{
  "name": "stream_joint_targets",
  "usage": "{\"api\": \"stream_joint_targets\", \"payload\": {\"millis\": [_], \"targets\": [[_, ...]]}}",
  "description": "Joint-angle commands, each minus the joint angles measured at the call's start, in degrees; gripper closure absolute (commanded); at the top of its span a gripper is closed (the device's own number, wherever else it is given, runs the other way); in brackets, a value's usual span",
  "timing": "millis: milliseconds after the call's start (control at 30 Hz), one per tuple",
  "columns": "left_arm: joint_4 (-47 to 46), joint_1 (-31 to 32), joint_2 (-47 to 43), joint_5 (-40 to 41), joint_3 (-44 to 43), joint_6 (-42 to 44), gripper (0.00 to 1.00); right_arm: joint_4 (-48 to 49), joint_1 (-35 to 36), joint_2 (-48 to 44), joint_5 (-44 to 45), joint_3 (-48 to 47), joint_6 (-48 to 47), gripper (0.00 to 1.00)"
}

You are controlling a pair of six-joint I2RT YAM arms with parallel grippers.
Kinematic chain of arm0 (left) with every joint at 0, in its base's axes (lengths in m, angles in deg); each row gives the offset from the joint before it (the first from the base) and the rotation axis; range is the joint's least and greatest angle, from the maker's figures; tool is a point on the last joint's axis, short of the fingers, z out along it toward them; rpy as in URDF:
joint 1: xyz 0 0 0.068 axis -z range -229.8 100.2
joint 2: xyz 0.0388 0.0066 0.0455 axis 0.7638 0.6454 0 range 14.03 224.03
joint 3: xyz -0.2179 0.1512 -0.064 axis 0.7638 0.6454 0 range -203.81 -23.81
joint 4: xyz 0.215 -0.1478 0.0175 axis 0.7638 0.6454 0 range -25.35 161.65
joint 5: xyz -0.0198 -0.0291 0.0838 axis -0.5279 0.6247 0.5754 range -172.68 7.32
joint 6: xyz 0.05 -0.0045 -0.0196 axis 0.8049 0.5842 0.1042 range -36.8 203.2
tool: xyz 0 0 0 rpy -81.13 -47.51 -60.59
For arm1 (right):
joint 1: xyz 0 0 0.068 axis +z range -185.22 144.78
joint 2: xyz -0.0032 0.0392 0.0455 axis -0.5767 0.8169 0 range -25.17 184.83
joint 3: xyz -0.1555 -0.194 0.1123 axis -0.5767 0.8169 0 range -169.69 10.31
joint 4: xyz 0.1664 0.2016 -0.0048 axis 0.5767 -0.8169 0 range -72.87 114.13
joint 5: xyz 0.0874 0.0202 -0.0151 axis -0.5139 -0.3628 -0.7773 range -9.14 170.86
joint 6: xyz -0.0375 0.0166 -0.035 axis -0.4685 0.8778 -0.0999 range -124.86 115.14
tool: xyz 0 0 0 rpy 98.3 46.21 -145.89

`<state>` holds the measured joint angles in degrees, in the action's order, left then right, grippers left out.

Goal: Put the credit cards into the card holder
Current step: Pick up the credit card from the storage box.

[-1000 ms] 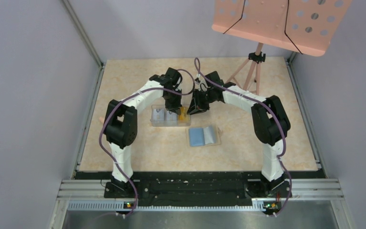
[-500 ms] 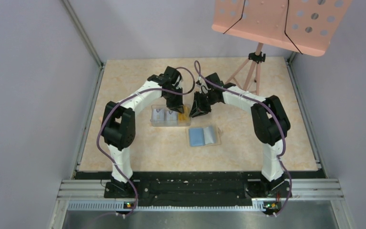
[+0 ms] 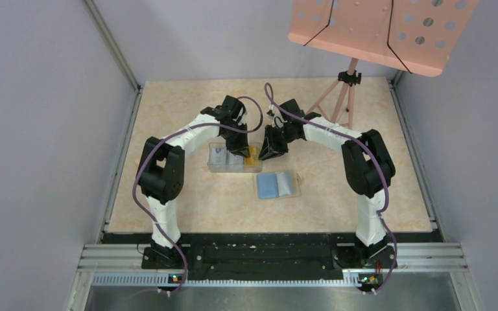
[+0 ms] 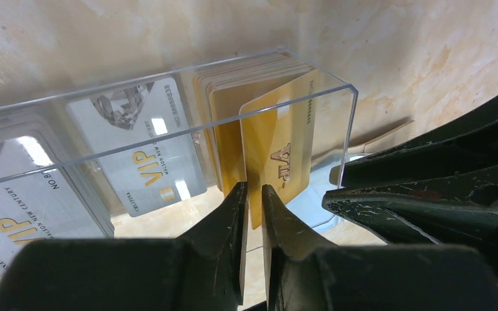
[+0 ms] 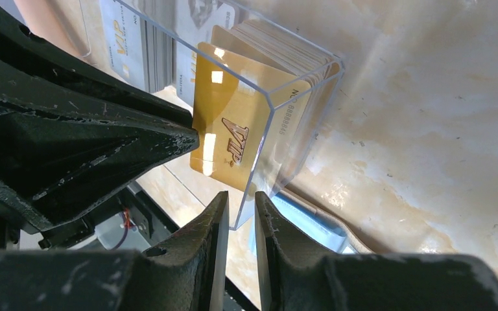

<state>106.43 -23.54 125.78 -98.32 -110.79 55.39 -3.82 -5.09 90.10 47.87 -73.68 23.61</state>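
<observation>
step: getting one gold card [image 4: 279, 149] out of the box [image 4: 324, 97], by the look of it
left fingers [image 4: 224, 227]: slightly open around that card's near edge, card leaning off the stack [image 4: 259, 68] just ahead of the tips
right fingers [image 5: 211, 233]: part open astride the box's end wall, probably to brace it
doing it well: pull straight along the wall, no twisting, else a jam on the plastic or a neighbour dragged out too; firm clamp on the right so the box doesn't ride up
after that: short hop to the holder [image 3: 277, 185], flat on the desk [image 3: 188, 194] just base-side of the right fingers, apart from the box
holder look: lying open, light blue inside up, tan rim, no card showing in it
cards: gold, thin, glossy, "VIP" lettering, likely slippy; white ones [image 4: 142, 149] in compartments left of the left fingers
</observation>
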Motion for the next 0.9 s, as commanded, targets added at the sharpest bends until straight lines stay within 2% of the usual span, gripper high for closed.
{"api": "stream_joint_targets", "payload": {"millis": [0,600,867], "targets": [[-4.90,0.97,-4.30,-4.51,0.89,-1.75,0.82,1.02,-0.13,0.01,-0.57,-0.73,-1.02,0.79],[-7.17,0.99,-2.57,-6.93,2.60,-2.56,0.79,0.92,-0.02,0.16,-0.67,-0.48,-0.94,0.80],[-6.81,1.02,-1.68,-4.89,3.31,-3.00,0.79,0.92,-0.12,0.10,-0.65,-0.52,-1.05,0.80]]}}
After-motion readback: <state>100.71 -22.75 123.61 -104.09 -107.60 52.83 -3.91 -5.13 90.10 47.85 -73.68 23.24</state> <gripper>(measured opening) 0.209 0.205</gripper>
